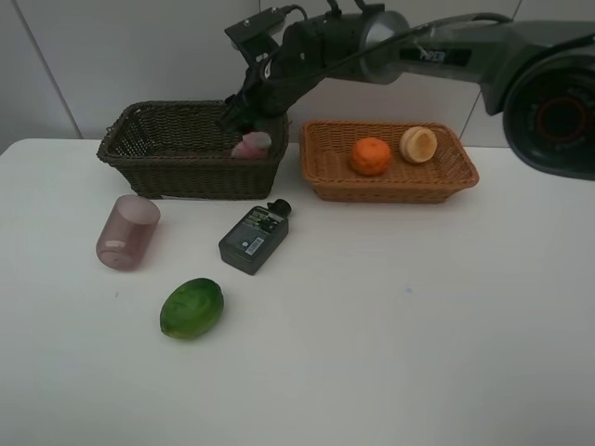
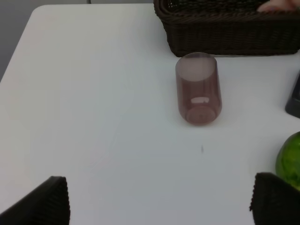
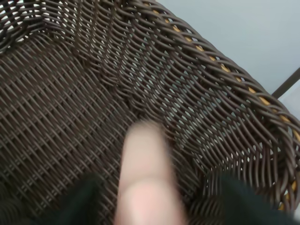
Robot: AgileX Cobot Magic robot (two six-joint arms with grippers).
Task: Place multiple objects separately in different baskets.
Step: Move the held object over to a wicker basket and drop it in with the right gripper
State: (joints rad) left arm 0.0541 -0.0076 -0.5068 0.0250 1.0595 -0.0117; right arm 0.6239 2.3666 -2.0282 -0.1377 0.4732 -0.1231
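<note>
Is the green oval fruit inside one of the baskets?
No, the green oval fruit sits out on the white table, near the tipped translucent purple cup.

Orange (image 1: 370,156) in right-hand basket (image 1: 327,179)

White tabletop (image 1: 437,362), pale grey panelled wall (image 1: 121,56) behind it, soft even light, faint shadows
</note>
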